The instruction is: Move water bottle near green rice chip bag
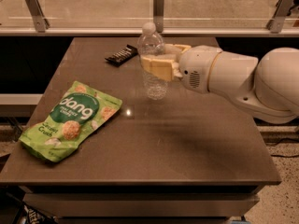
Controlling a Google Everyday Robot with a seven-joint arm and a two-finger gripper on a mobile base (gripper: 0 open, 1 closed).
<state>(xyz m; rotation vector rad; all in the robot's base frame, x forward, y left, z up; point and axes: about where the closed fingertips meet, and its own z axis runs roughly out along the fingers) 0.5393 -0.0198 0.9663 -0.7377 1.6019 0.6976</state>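
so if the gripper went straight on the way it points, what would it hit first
The gripper, shut on the water bottle, points toward the picture's left. The chip bag lies nearest that line, but depth is unclear and the gripper may pass above it. The black bar lies off it.

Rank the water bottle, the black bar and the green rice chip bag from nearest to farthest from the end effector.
1. water bottle: held in the end effector, mid-table.
2. black bar: view's left, near far edge.
3. green rice chip bag: front left.
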